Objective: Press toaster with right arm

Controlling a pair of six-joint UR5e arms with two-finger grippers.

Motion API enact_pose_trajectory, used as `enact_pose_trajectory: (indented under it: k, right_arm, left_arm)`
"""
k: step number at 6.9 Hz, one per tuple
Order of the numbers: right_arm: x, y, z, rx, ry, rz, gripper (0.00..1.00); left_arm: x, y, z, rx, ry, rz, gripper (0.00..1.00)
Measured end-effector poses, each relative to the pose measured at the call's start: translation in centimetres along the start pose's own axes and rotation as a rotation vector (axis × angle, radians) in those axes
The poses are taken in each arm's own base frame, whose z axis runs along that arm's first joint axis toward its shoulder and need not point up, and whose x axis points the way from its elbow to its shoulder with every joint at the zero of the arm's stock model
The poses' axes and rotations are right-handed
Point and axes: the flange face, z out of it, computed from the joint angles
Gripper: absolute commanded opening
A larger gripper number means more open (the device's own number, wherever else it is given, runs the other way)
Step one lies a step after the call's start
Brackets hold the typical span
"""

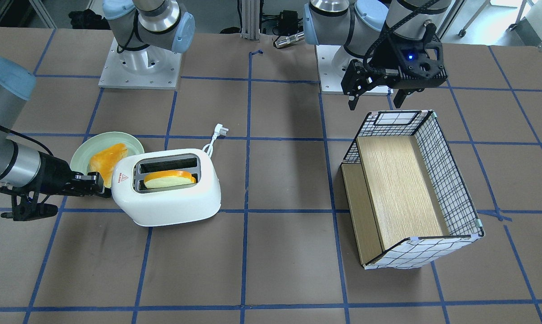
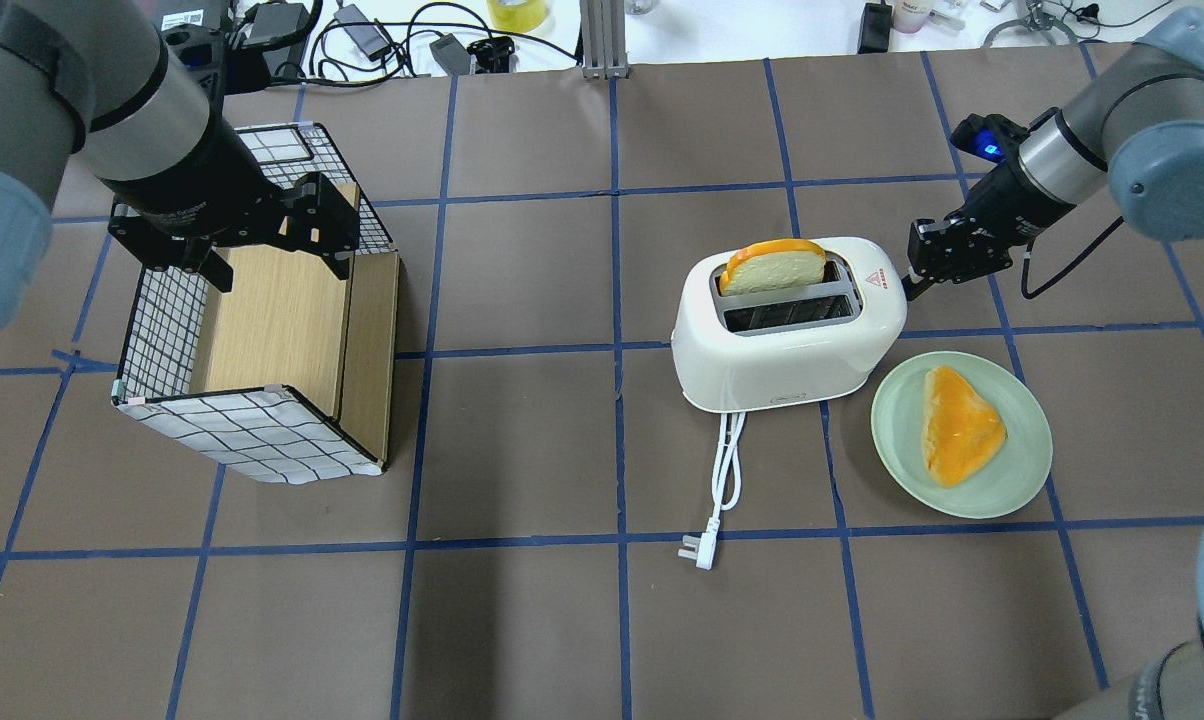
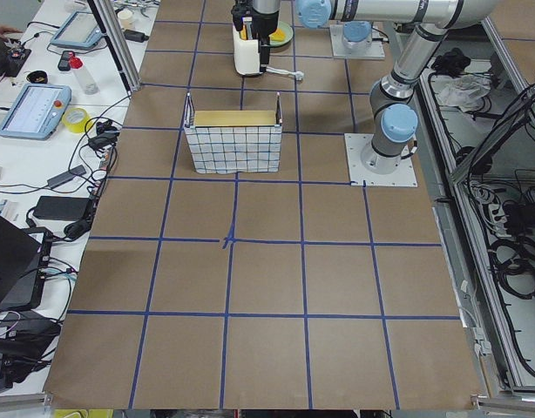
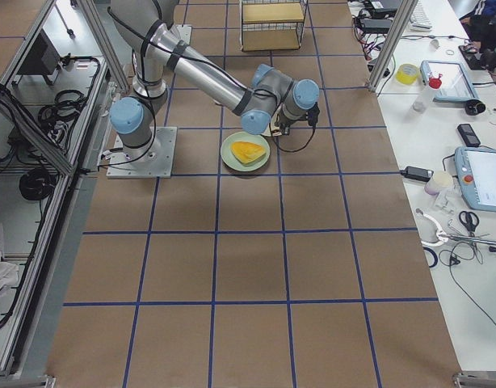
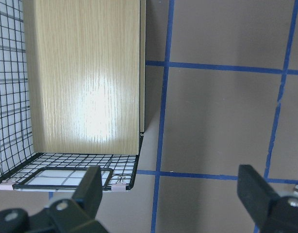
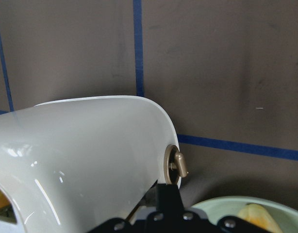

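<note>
My right gripper (image 2: 912, 285) is pinched shut on nothing, its tips right at the end of the toaster (image 2: 787, 340), close beside its bronze knob (image 6: 180, 164). Past my fingertips the bread slice (image 2: 772, 265) stands tall out of its slot, so I judge the press is not yet made. The green plate (image 2: 1022, 470) lies just beside my hand.

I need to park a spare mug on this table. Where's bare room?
The widest bare patches lie at the table's two ends, past the basket and past the plate. The strip beyond the plug, away from the toaster, is also bare. It is crowded at the toaster's right end, where the right gripper and the plate sit close.
</note>
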Motion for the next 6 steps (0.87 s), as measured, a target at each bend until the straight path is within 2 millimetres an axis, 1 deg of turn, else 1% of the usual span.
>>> enact_pose_trajectory:
  k: [4,6]
  right_arm:
    - [0.1,0.0,-0.1,0.001,0.001,0.002,0.0]
    - [-0.3,0.2,-1.4,0.015,0.032,0.0,0.0]
  left_arm:
    - [0.0,0.0,0.0,0.0,0.0,0.0,1.0]
    - [0.0,0.0,0.0,0.0,0.0,0.0,1.0]
